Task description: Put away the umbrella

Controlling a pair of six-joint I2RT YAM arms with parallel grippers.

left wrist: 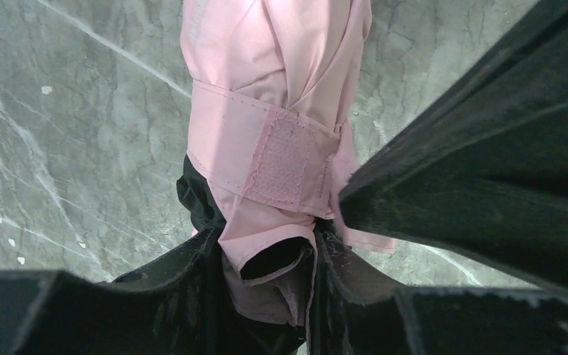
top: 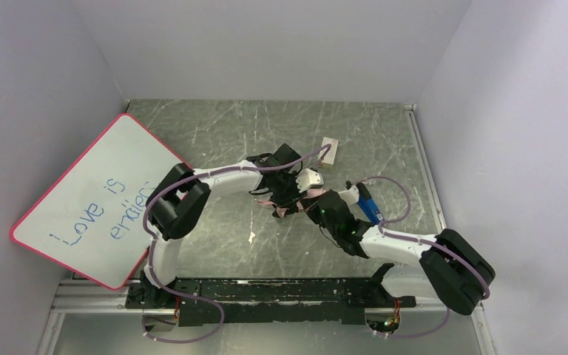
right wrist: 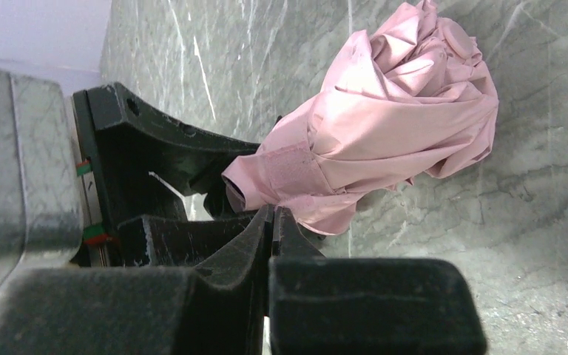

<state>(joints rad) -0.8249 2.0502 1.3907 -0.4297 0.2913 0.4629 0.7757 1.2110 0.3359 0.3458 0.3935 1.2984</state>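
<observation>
The umbrella [top: 276, 210] lies folded at mid table, pale pink outside with black lining showing. In the left wrist view the umbrella [left wrist: 266, 59] is wrapped by its pink strap [left wrist: 222, 126] with a hook-and-loop patch. My left gripper [left wrist: 266, 251] is shut on the bundle's near end, where black lining shows. My right gripper [right wrist: 272, 211] is shut, its tips pinching the loose end of the strap [right wrist: 288, 174] beside the crumpled umbrella [right wrist: 399, 96]. In the top view the left gripper [top: 285, 194] and the right gripper [top: 307, 201] meet over the umbrella. The handle is hidden.
A pink-framed whiteboard [top: 96, 200] with blue writing leans at the left wall. A small white and pink box [top: 330, 153] lies behind the grippers. A blue object [top: 367, 203] lies by the right arm. A white scrap [top: 251, 237] lies in front.
</observation>
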